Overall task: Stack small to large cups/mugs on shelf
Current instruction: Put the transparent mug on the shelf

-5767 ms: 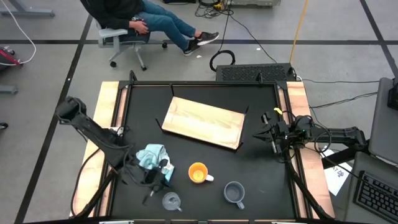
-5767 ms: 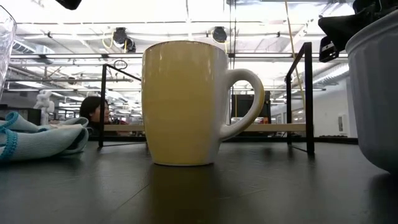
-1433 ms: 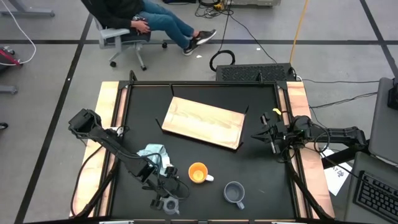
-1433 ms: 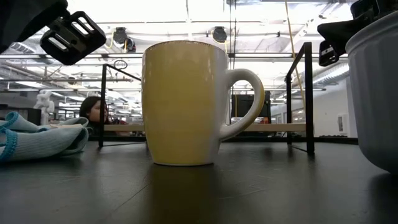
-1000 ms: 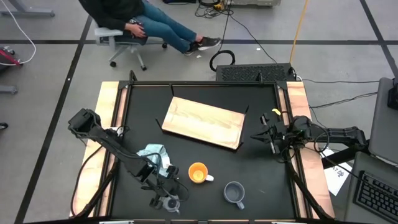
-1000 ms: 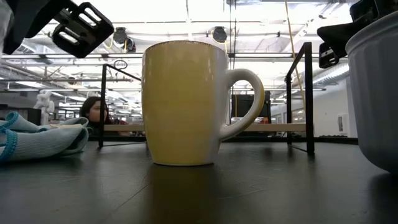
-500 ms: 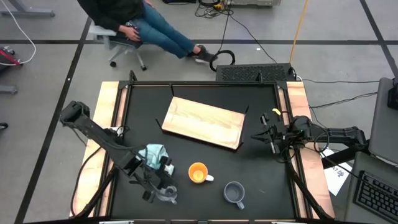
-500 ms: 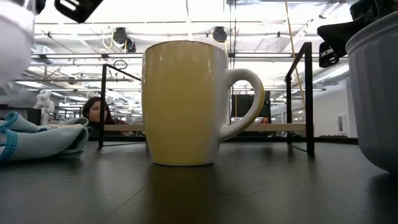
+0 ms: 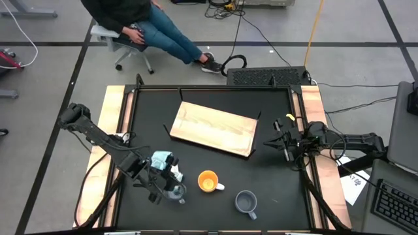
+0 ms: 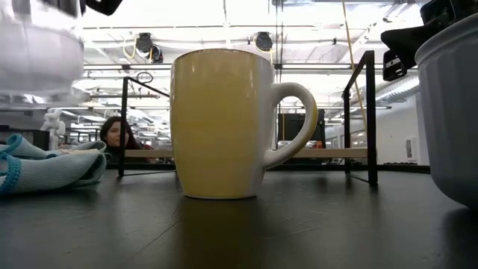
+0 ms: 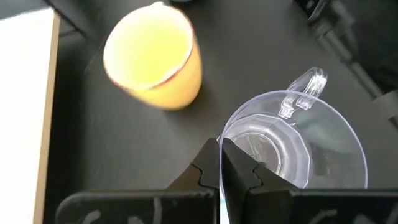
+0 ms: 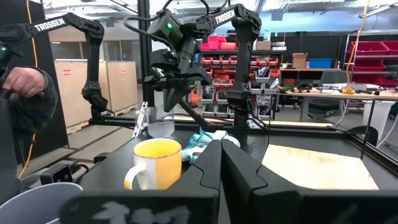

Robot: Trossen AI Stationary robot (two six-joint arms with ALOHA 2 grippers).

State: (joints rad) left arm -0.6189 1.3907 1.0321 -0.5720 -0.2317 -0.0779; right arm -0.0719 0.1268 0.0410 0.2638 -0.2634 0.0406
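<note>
The left gripper (image 11: pixel 220 163) had its jaws pinched shut on the rim of the glass cup (image 11: pixel 297 144), which hung clear of the surface (the low view showed its base in the air). Behind the jaws lay the cloth (image 9: pixel 161 160). Just right of them stood the orange mug (image 9: pixel 208 181), then the grey mug (image 9: pixel 246 202). The shelf (image 9: pixel 214 127) lay beyond, well apart. The right gripper (image 9: pixel 282 142) waited by the surface's right edge, jaws closed and empty.
</note>
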